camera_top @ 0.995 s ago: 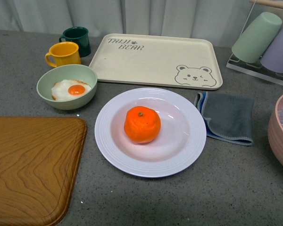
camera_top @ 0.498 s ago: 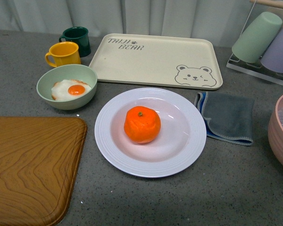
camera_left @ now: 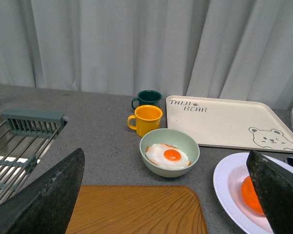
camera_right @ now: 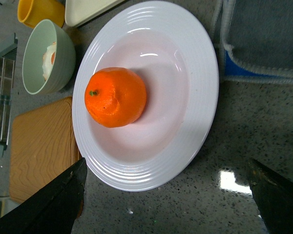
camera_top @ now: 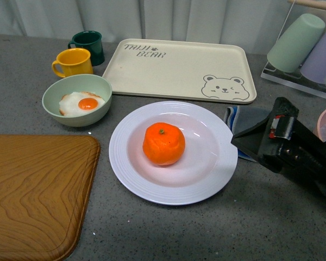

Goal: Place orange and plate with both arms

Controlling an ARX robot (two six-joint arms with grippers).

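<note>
Orange point(camera_top: 163, 143) lies in the middle of the white plate point(camera_top: 206, 175), with its small green stem dot on top. The plate stands on the grey surface point(camera_top: 228, 231), a little right of centre in the front view.

At the far left you see a wooden board point(camera_top: 38, 190) lying flat. Behind it is a pale green bowl point(camera_top: 79, 120) with a fried egg point(camera_top: 81, 103) inside. Further back stand a yellow mug point(camera_top: 73, 62) and a dark green mug point(camera_top: 89, 43), close together. To the right of the mugs lies a beige tray point(camera_top: 179, 70) with a bear drawing, just behind the plate.

Right of the plate lies a grey cloth point(camera_top: 249, 116), mostly covered by the right arm. The right claw point(camera_right: 166, 163) is open: in its wrist view the two dark fingers are wide apart, with the plate and the orange ahead of them. In the front view one finger reaches the right rim of the plate; you cannot tell if it touches.

At the far right are a pink bowl point(camera_top: 325, 117), a green cup point(camera_top: 296, 43) and a lilac cup point(camera_top: 323, 54), both cups tilted on a rack.

The left claw point(camera_left: 165, 152) shows only in its own wrist view. It is open too, holds nothing, and faces the green bowl.
</note>
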